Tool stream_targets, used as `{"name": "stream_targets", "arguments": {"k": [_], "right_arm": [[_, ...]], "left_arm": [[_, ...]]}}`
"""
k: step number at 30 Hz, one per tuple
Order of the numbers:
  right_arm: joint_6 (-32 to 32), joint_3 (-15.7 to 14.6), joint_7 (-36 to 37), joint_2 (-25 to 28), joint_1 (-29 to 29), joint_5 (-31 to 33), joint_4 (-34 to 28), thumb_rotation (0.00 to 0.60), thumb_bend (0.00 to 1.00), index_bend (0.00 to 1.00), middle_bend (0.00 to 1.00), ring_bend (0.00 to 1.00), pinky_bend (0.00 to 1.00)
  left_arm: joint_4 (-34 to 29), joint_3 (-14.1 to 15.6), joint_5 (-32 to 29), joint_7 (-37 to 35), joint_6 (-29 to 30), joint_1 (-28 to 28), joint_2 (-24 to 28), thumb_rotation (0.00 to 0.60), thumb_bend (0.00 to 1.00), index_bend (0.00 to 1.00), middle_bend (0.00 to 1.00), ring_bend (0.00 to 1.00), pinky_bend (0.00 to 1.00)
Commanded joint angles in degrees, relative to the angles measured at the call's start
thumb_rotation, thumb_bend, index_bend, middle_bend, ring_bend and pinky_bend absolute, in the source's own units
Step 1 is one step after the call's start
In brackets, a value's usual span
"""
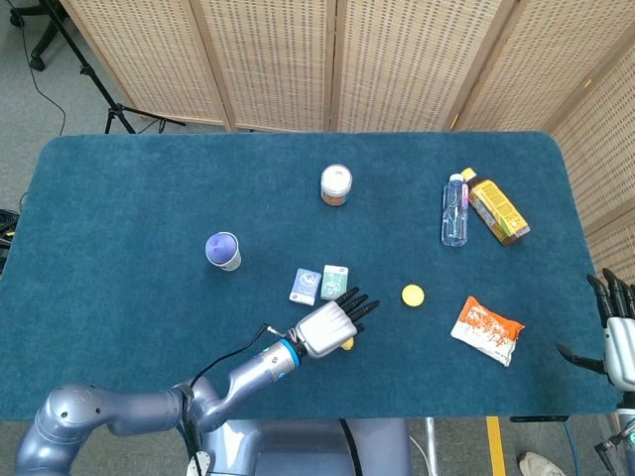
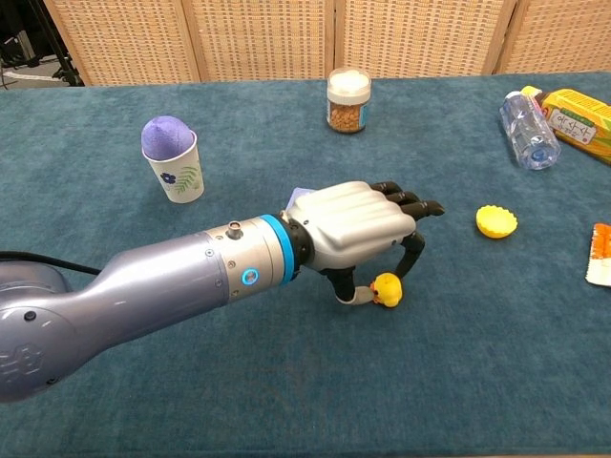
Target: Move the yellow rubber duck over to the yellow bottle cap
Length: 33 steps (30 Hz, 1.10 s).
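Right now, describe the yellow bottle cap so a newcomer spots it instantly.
On the blue table, look right of centre, between the two small tissue packs and the orange snack packet. The yellow bottle cap lies there alone: flat, round, scalloped, unlike the duck held in the left robot hand.

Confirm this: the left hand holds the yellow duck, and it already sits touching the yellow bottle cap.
Not quite. The left hand does hold the yellow duck, but the chest view shows it apart from the yellow bottle cap, with bare table between them.

woven folding screen (image 1: 337, 59) behind blue-carpeted table (image 1: 119, 228); grey floor (image 1: 30, 99), tripod legs (image 1: 104, 94) at left.
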Motion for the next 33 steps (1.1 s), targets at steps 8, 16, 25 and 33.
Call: {"name": "stream_targets", "arguments": {"k": [8, 16, 25, 33], "right_arm": [[0.0, 0.0, -0.1, 0.0, 0.0, -0.1, 0.0, 0.600, 0.00, 0.02, 0.00, 0.00, 0.00], [0.0, -0.3, -0.6, -0.1, 0.0, -0.5, -0.2, 0.600, 0.00, 0.02, 0.00, 0.00, 0.00], [0.4, -0.8, -2.3, -0.7, 0.0, -1.3, -0.7, 0.600, 0.00, 0.02, 0.00, 0.00, 0.00], [0.6, -1.5, -4.5, -1.4, 0.1, -2.6, -1.1, 0.600, 0.00, 0.02, 0.00, 0.00, 0.00]], "left_arm": [[-1.7, 0.4, -0.1, -0.7, 2.2, 0.0, 0.9, 0.600, 0.16, 0.15, 0.00, 0.00, 0.00], [-8.9, 0.5, 1.7, -1.0, 7.0, 1.6, 7.3, 0.600, 0.16, 0.14, 0.00, 0.00, 0.00], [-18.3, 0.2, 6.0, -5.7, 15.2, 5.3, 21.7, 0.600, 0.16, 0.13, 0.00, 0.00, 0.00], [-29.4, 3.0, 8.7, -13.6, 24.5, 13.8, 41.4, 0.600, 0.17, 0.08, 0.00, 0.00, 0.00]]}}
